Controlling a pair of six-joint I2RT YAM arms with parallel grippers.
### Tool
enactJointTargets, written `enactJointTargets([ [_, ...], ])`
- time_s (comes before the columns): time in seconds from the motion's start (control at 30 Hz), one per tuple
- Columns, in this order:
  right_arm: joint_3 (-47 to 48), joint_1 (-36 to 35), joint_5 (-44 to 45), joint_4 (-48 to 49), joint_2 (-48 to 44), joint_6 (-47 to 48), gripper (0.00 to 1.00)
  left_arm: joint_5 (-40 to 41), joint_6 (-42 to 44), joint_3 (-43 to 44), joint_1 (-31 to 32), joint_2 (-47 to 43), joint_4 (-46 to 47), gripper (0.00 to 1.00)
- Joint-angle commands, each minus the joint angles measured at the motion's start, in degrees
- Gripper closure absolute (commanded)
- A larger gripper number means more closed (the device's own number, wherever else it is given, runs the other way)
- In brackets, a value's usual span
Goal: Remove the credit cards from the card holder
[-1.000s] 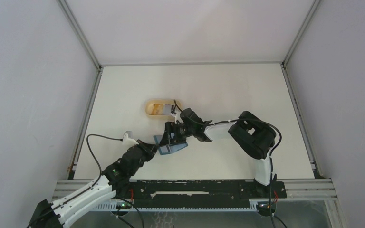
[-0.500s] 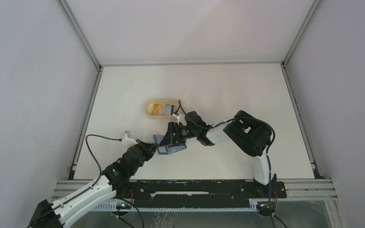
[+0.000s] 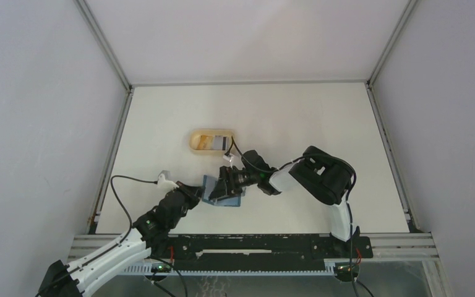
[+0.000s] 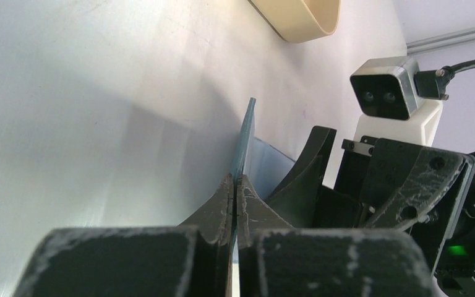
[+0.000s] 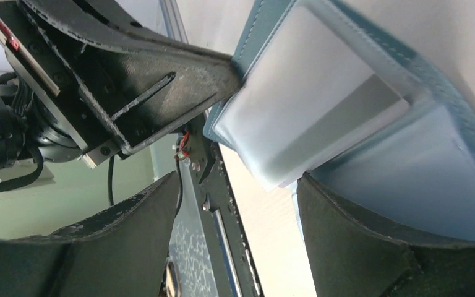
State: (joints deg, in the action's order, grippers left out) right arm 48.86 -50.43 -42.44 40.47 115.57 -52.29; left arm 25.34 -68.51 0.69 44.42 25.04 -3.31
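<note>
The teal-blue card holder (image 3: 224,193) lies open on the table between the two grippers. My left gripper (image 3: 198,193) is shut on the holder's left flap, which stands edge-on (image 4: 245,133) between the jaws (image 4: 237,189). My right gripper (image 3: 227,184) is open over the holder. In the right wrist view a whitish card (image 5: 312,114) sits in a pocket of the holder (image 5: 445,167), sticking out toward my right gripper (image 5: 241,232). One right finger (image 5: 377,241) is by the holder's inner panel. Cards (image 3: 218,142) lie in the tan dish.
A tan oval dish (image 3: 195,142) stands just behind the holder; it also shows in the left wrist view (image 4: 300,18). The right arm's wrist camera (image 4: 386,90) is close in front of the left gripper. Metal rails edge the table.
My right gripper has moved a little toward me, over the card holder. The holder's raised flap has dropped lower and flatter. The left gripper has stayed shut on the flap.
</note>
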Motion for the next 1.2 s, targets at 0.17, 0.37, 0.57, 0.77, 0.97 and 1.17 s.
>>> enactJointTargets([
  [0.17,-1.6,-2.4,-3.9,10.8,-5.1,-2.1,0.24,-1.8,0.8,-9.0,0.0,-1.2,-2.5,1.00],
  [0.37,-6.1,-1.1,3.2,11.8,-8.1,-4.3,0.24,-1.5,0.8,-8.9,0.0,-2.6,-4.1,1.00],
  [0.57,-7.3,0.0,8.8,7.2,-9.9,-4.5,0.23,-1.3,0.3,-9.0,0.0,-2.9,-4.5,1.00],
  [0.77,-9.8,1.4,12.5,6.6,-11.7,-5.1,0.22,-1.4,0.3,-9.0,0.0,-2.1,-4.1,1.00],
  [0.97,-11.5,2.2,15.5,5.7,-12.5,-5.0,0.21,-1.3,0.3,-9.0,0.0,-1.4,-3.5,1.00],
  [1.17,-11.5,1.6,16.1,12.4,-8.8,-9.5,0.20,-1.4,0.2,-9.0,0.0,-0.7,-2.9,1.00],
])
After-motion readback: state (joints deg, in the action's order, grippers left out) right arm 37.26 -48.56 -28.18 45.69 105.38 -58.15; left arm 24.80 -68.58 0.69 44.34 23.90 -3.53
